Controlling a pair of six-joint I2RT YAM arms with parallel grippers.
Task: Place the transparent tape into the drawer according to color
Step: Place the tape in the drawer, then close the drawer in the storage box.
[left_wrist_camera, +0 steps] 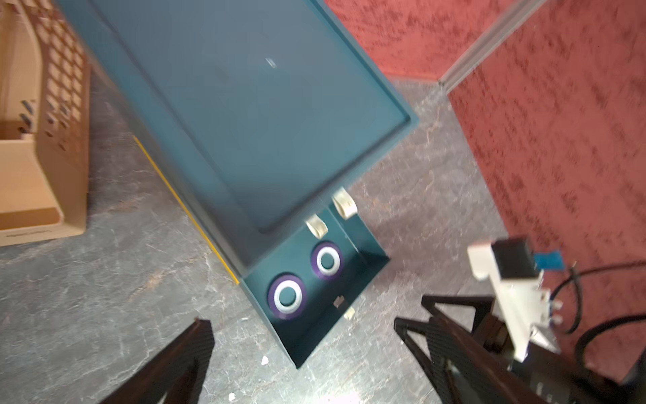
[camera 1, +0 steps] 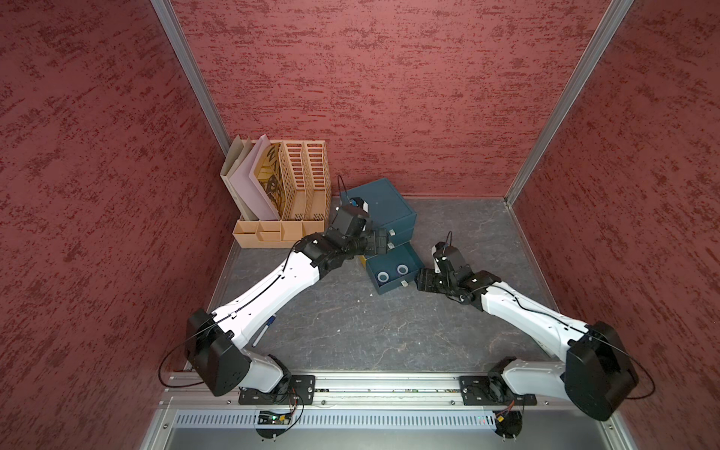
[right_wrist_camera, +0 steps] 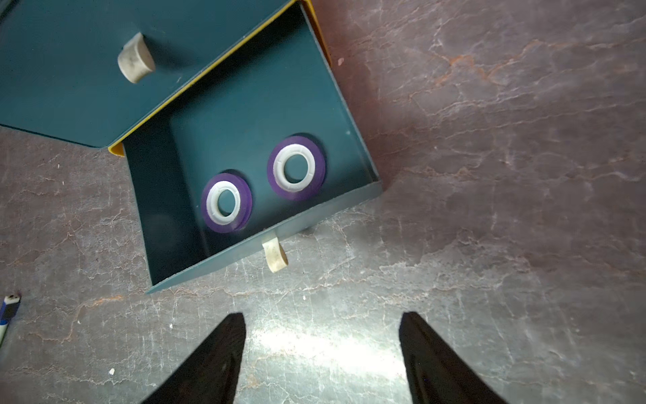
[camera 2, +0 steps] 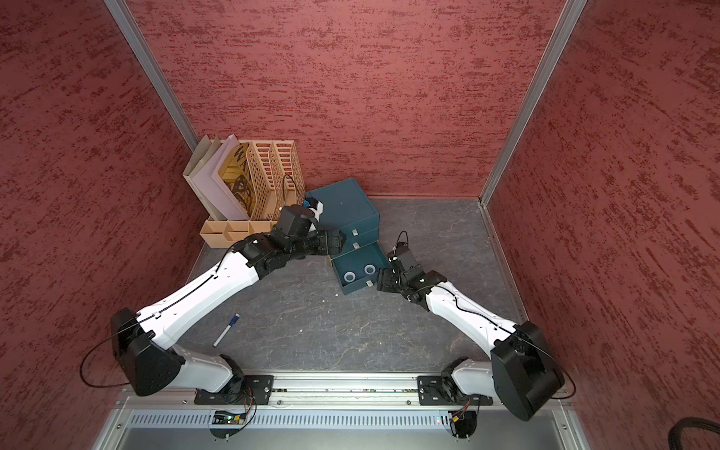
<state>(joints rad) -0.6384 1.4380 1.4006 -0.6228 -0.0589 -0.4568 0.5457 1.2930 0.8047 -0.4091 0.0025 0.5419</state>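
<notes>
A teal drawer cabinet [camera 1: 383,202] stands at the back, with its bottom drawer [camera 1: 389,290] pulled out. Two purple rolls of transparent tape lie flat in that drawer, side by side and apart: one [right_wrist_camera: 226,203] on the left, the other [right_wrist_camera: 296,168] on the right. Both top views show them as pale rings [camera 1: 383,277] [camera 2: 369,269]. My left gripper [left_wrist_camera: 304,320] hangs open and empty above the drawer's left side [camera 1: 380,241]. My right gripper [right_wrist_camera: 322,314] is open and empty over the bare table just in front of the drawer's pale handle [right_wrist_camera: 275,257].
A tan file rack [camera 1: 288,195] with folders stands left of the cabinet. A blue-capped pen [camera 2: 226,330] lies on the grey table beside the left arm. Red walls close in the back and both sides. The two upper drawers are shut.
</notes>
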